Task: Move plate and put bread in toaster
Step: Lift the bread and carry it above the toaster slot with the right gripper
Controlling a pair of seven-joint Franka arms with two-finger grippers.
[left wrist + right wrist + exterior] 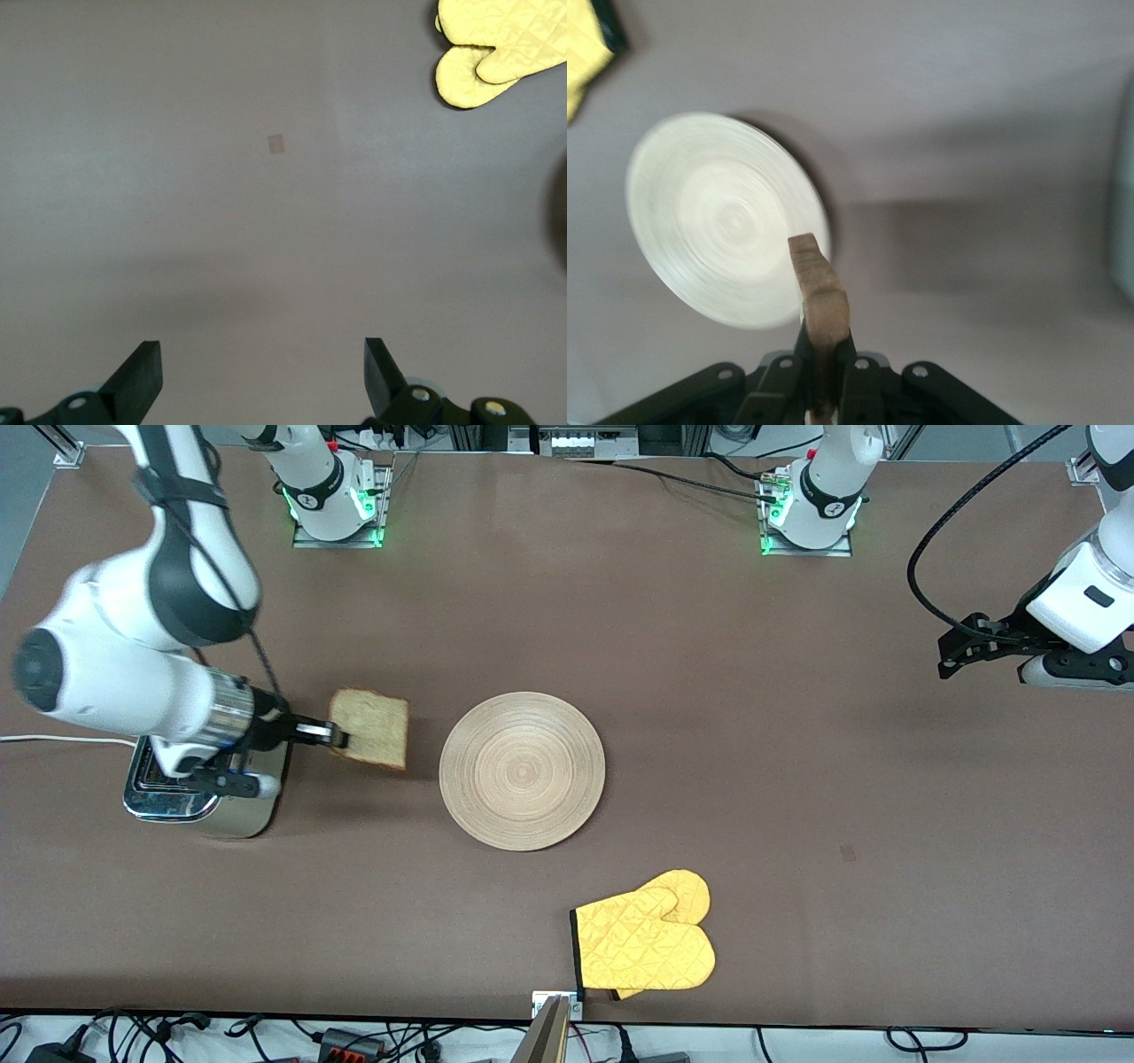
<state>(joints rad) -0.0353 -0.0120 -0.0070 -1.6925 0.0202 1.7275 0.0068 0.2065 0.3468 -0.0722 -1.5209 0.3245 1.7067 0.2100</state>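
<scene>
While the left arm waits at its own end of the table, the right gripper [337,735] is up in the air with its fingers clamped on the bread [370,728], over bare tabletop between the toaster [199,788] and the plate [523,771]. The fingers pinch the slice at one edge, the edge toward the toaster, and the rest of the slice reaches out past the fingertips toward the plate. In the front view its broad face shows almost fully, slightly tilted, with the dark crust running round a pale crumb. In the right wrist view the bread [822,310] shows edge-on, a thin brown strip rising straight out from between the two fingers, its long axis in line with them and its free end pointing at the plate [726,217].

The plate lies flat on the table [797,735] ahead of the right fingertips, apart from the bread. The toaster stands under the right arm's wrist, back of the fingers, slots up, with a white cord [53,739] trailing off toward the table edge.

The left gripper [263,376] hovers over bare table, its fingers wide apart and holding nothing. A yellow oven mitt [500,49] lies well ahead of those fingertips and off to one side; in the front view it sits nearer the camera than the plate.
</scene>
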